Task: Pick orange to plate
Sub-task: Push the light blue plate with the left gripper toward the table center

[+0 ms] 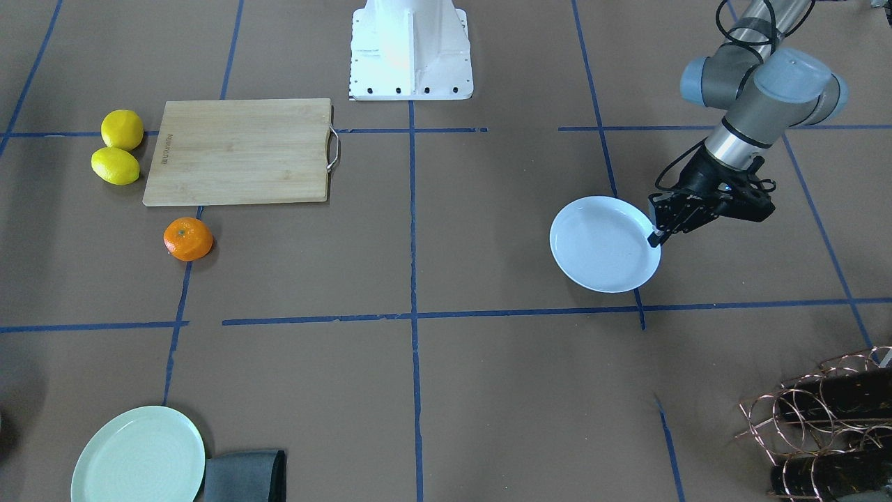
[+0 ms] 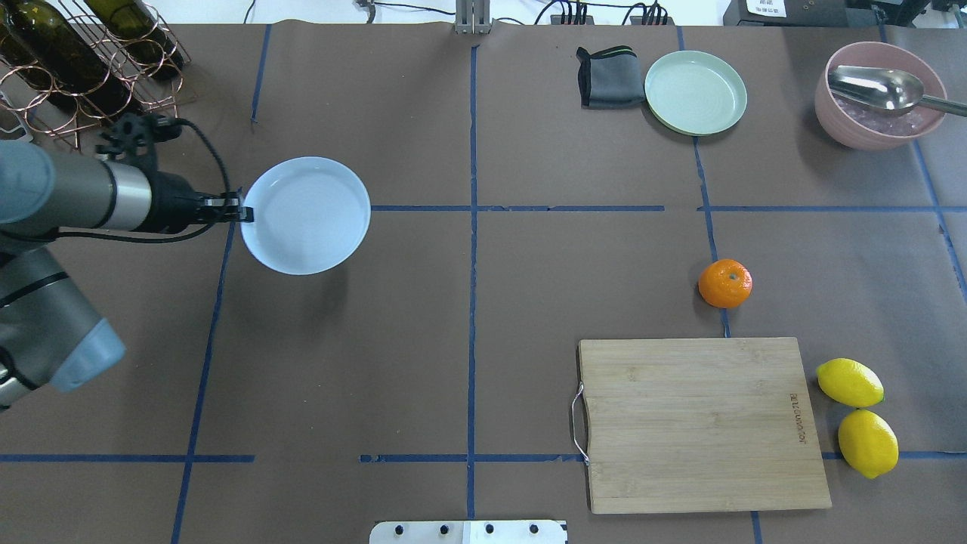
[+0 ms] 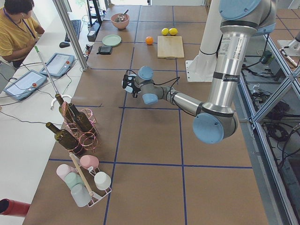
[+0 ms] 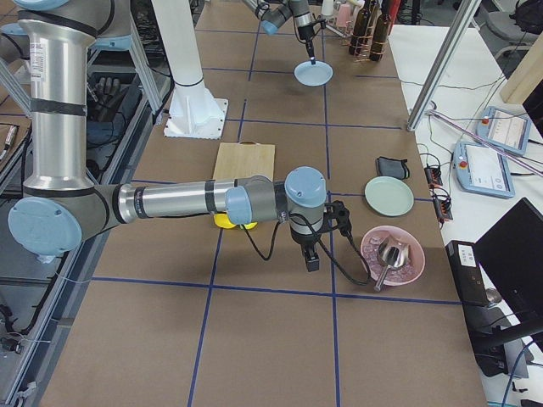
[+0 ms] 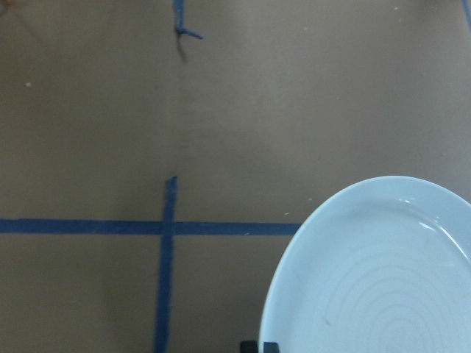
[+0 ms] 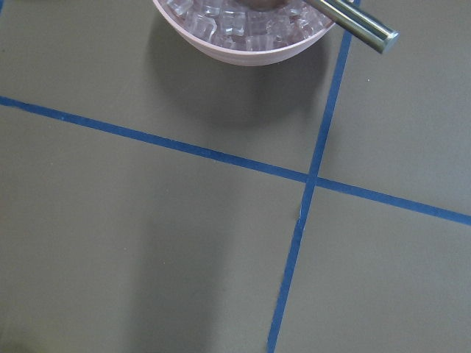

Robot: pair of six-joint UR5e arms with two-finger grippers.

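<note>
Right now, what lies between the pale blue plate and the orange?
Only bare table crossed by blue tape, from plate to orange, seen in the overhead view.

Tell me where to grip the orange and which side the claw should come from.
Grip the orange across its widest middle, coming straight down. It sits alone on the table, stem dimple up, with its round sides open. Probably close along the near edge of the cutting board, so neither finger drops into that gap.
</note>
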